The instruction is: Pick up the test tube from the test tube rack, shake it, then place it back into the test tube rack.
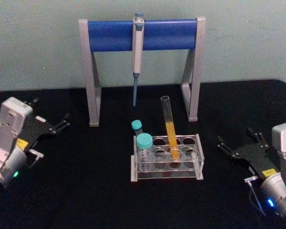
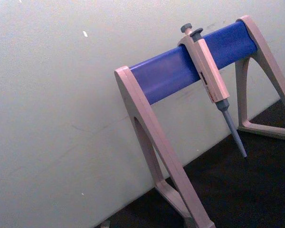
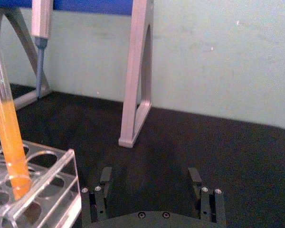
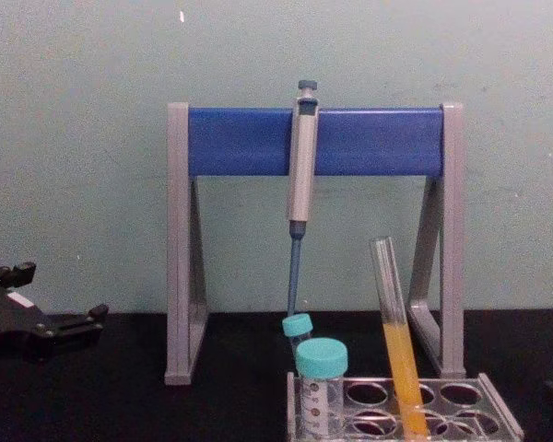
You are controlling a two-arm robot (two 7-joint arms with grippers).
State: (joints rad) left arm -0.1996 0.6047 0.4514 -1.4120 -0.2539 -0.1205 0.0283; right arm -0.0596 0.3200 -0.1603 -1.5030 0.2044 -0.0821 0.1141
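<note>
The test tube (image 1: 169, 126) stands tilted in the clear test tube rack (image 1: 195, 164) at the table's middle, with orange-yellow liquid in its lower half. From the chest, the test tube (image 4: 398, 354) leans left out of the test tube rack (image 4: 498, 419). My right gripper (image 1: 234, 136) moves open just above the table to the right of the rack, apart from it. In the right wrist view the right gripper (image 3: 150, 176) holds nothing, with the test tube (image 3: 8, 133) and rack (image 3: 47, 187) off to one side. My left gripper (image 1: 52, 112) sits open at the far left.
A grey-and-blue pipette stand (image 1: 109, 34) stands behind the rack with a grey pipette (image 1: 137, 57) hanging from its bar. Two teal-capped vials (image 1: 144, 143) occupy the rack's left end. Black tabletop lies open between each gripper and the rack.
</note>
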